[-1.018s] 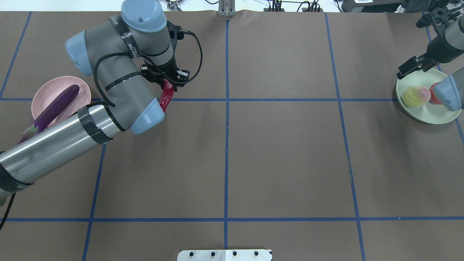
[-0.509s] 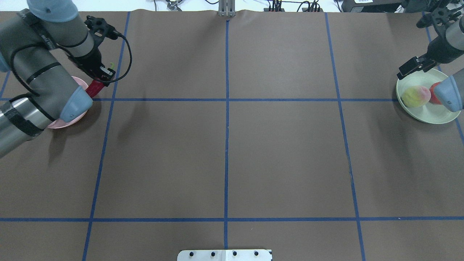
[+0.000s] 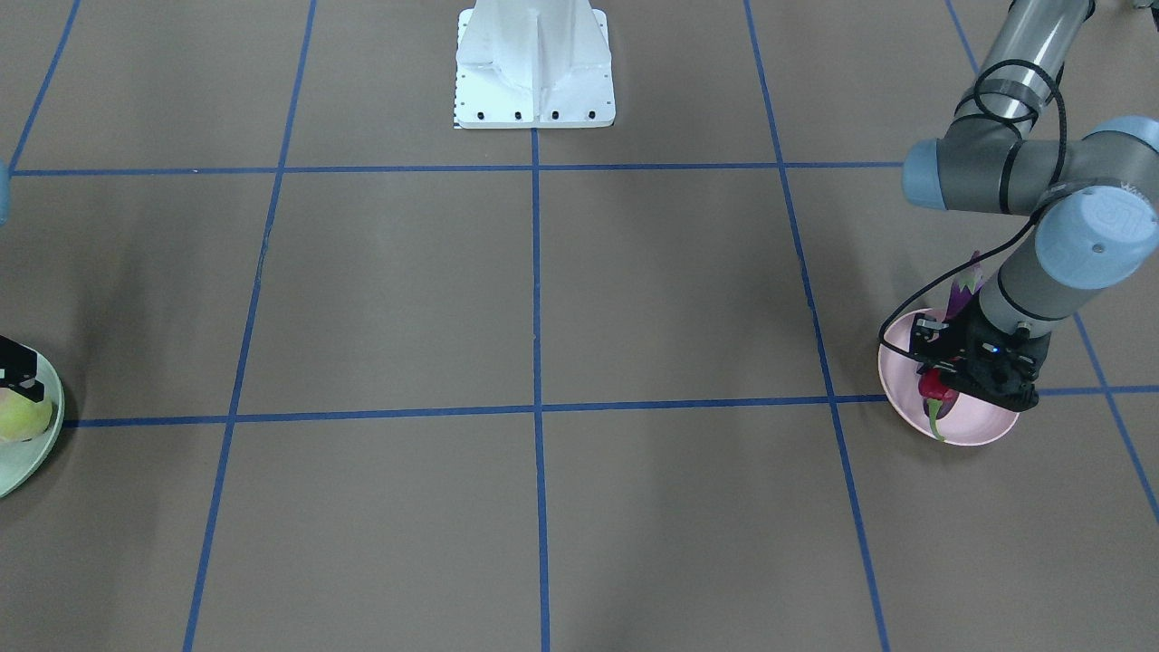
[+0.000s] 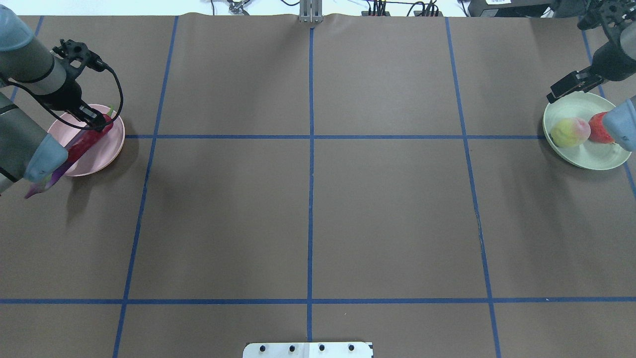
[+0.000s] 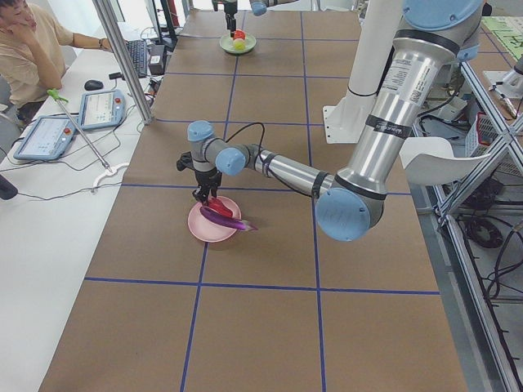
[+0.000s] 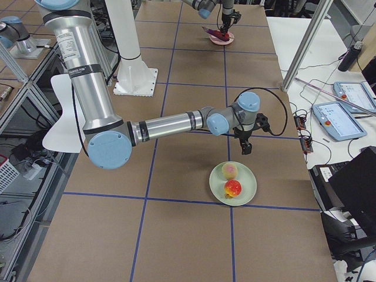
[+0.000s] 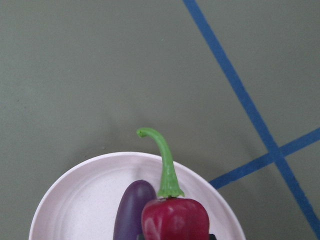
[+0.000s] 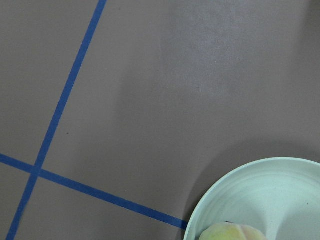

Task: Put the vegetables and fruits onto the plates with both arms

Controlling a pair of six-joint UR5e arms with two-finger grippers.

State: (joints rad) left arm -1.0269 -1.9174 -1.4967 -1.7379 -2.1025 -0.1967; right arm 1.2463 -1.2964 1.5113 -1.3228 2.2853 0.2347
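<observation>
The left hand [image 4: 101, 123] is gripping the chili [image 7: 175, 219] directly over the pink plate [image 7: 75, 200], its length running alongside the eggplant [image 7: 131, 210] lying there.

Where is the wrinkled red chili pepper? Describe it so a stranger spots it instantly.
On the brown table, go to the round pale pink plastic plate at the robot's left end. Two vegetables are there; the wrinkled red chili pepper is the short one in the left gripper, over the long glossy purple eggplant. Its red skin and curled green stem set it apart.
</observation>
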